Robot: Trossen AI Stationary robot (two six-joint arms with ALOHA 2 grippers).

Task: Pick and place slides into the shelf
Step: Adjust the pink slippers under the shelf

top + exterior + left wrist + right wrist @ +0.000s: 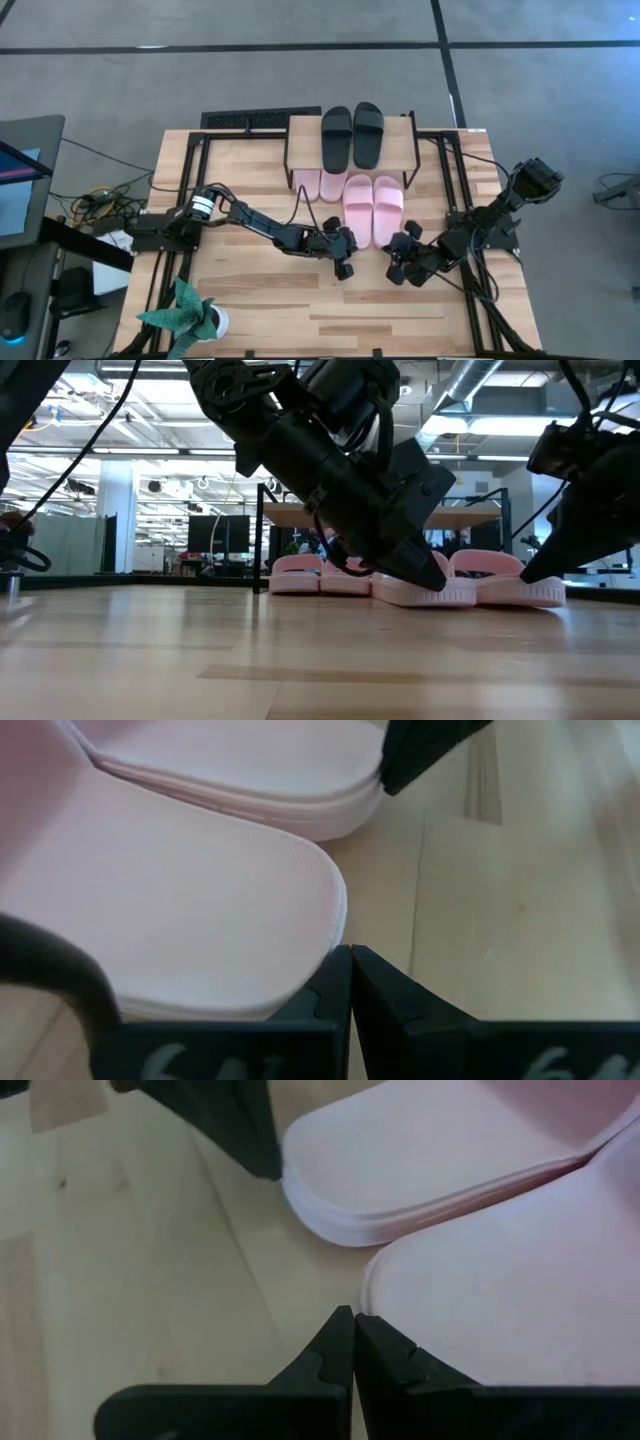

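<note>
Wide wooden counter (260, 300) below, and the shelf (352, 135) sits at its back edge carrying the black pair (352, 133). Two pink slides (373, 208) lie just in front, more pink ones (320, 184) tucked underneath. Left tool (345, 262) and right tool (398, 270) sit at their heels, both pinched shut, gripping nothing.

Pink slides (372, 208) blocking shelf (410, 135) front
</note>
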